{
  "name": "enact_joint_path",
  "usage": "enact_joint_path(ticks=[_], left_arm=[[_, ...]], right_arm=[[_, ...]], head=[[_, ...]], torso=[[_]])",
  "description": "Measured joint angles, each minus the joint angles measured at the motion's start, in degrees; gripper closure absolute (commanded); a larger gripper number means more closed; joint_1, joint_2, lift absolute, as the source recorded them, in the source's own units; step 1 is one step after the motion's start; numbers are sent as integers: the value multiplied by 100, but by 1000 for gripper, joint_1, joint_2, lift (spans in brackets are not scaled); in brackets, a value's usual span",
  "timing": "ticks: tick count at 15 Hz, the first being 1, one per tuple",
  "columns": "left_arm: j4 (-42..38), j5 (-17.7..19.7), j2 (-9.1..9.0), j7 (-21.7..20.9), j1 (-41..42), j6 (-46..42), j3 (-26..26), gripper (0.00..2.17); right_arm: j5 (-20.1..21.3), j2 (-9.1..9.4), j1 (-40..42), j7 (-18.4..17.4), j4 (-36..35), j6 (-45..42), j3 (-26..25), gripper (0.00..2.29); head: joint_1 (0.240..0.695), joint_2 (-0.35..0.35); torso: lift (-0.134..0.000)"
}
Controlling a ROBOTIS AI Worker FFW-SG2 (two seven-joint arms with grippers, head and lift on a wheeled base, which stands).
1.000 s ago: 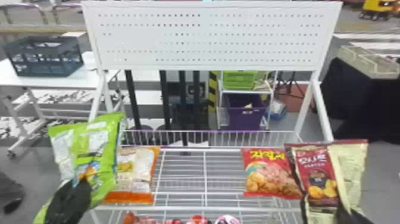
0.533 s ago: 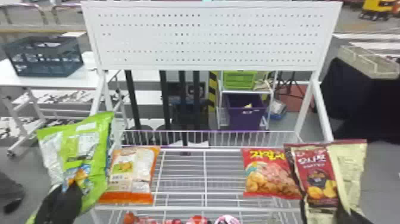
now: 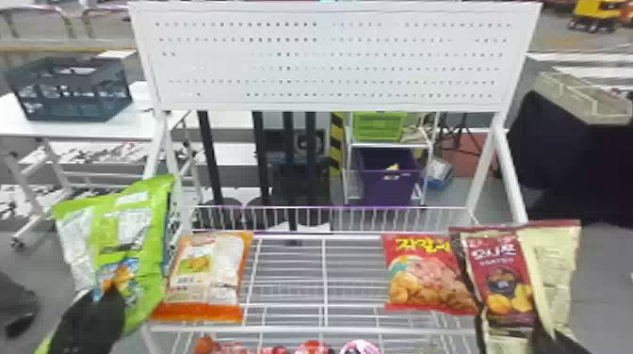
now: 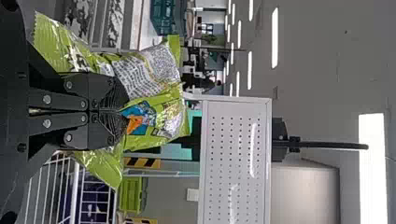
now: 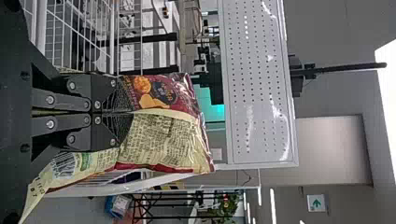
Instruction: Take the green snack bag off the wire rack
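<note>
The green snack bag [image 3: 141,235] had moved outward to the left, away from the orange-edged bag [image 3: 202,277].
In the head view, it stood upright just beside the left post [image 3: 171,150] of the wire rack [image 3: 325,329], seemingly off the shelf; that post looked the likeliest snag, while a red bag [image 3: 424,282] lay well apart. In the left wrist view, the left gripper [image 4: 125,112] was clamped on its creased middle, a sensible hold: likely light, soft, slippery, with crushable contents. In the right wrist view, the right gripper [image 5: 127,112] was clamped on a maroon-and-cream bag [image 5: 163,133].
</note>
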Motion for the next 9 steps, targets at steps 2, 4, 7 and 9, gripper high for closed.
enact_joint_path(ticks=[2,4,7,9], left_arm=[[0,1,0,0,-1,-1,1,1710],[0,2,0,5,-1,0,1,1710],[0,0,0,9,-1,-1,-3,1706],[0,0,-2,9,-1,-2,-7,1710]], right_arm=[[0,-2,-1,0,-4,0,-3,2243],[-2,-2,1,0,-4,0,-8,2243],[-1,3,5,0,-4,0,-9,2243],[0,3,7,0,-5,0,-9,2243]], head=[[499,0],[499,0],[499,0],[499,0]], torso=[[0],[0],[0],[0]])
